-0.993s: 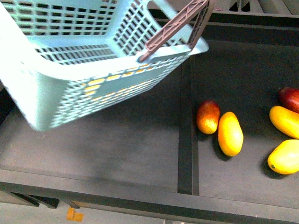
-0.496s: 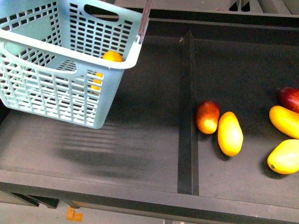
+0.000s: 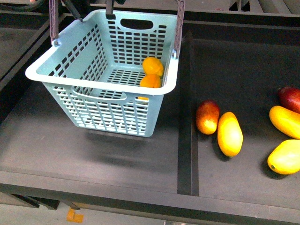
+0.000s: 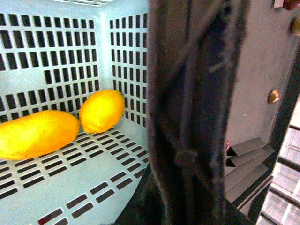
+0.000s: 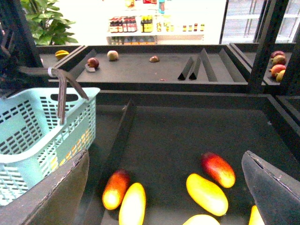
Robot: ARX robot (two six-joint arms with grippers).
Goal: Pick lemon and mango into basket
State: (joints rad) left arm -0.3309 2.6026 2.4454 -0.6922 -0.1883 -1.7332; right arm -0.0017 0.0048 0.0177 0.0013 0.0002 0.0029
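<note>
Over the left compartment of the dark display shelf [image 3: 117, 154], the basket [image 3: 61, 89] hangs clear of the shelf floor, a blurred shadow below it. Its brown handles [image 3: 178, 28] stand upright and run out of the top edge of the front view, which suggests that it is carried from above by them; the holding arm itself is only partly seen in that view. In the left wrist view, a dark strap-like bar [image 4: 197, 112] fills the centre, probably the handle seen very close. The left gripper's jaws are not distinguishable there, so whether they are apart or clamped on the handle cannot be told.

Inside the basket, against its wall nearer the shelf's central divider [image 3: 186, 136], lie the lemon [image 4: 101, 110] and the mango [image 4: 35, 134], touching end to end on the slotted floor. Both task fruits thus appear already delivered.

The right gripper [image 5: 166, 187] hangs above the right compartment with its two jaws spread wide apart and empty, judged to be idle. Below it, in the right compartment, rest a red-orange mango [image 3: 208, 116] touching a yellow mango [image 3: 229, 133] near the divider, and four further fruits [image 3: 285, 157] around the compartment's middle. These loose fruits are not needed.
</note>
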